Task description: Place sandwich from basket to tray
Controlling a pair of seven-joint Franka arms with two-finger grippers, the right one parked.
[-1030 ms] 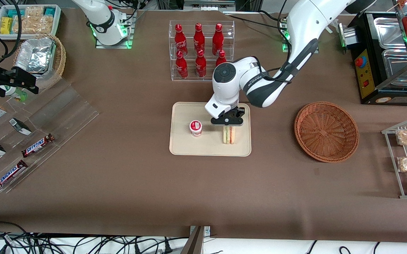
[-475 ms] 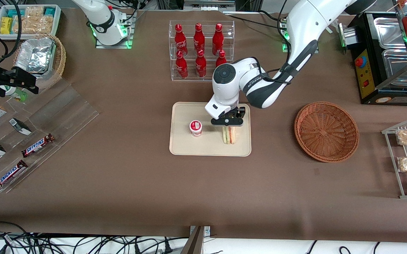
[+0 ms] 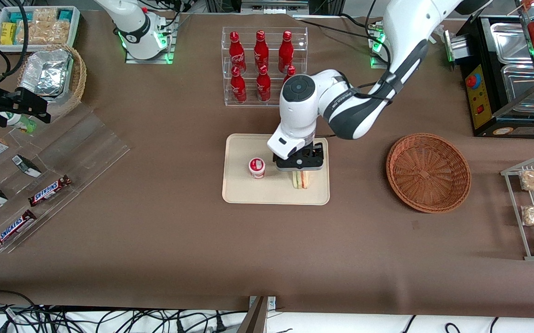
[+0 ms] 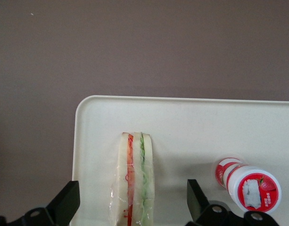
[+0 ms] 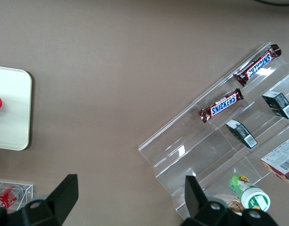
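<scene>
— Front view: where is the sandwich [image 3: 301, 179]?

— Standing on edge on the tray [image 3: 239, 192], near the rim toward the working arm's end, with bare tray between it and the small red-lidded cup [image 3: 257, 167].

— And the claw [image 3: 300, 167]?

— Directly above the sandwich, fingers [image 4: 66, 202] spread wide, clear of the wrap on both sides, holding nothing. It hides the sandwich's upper part in that view.

— The basket [image 3: 428, 172]?

— Well apart on the brown surface [image 3: 267, 249], with open room around it.
</scene>
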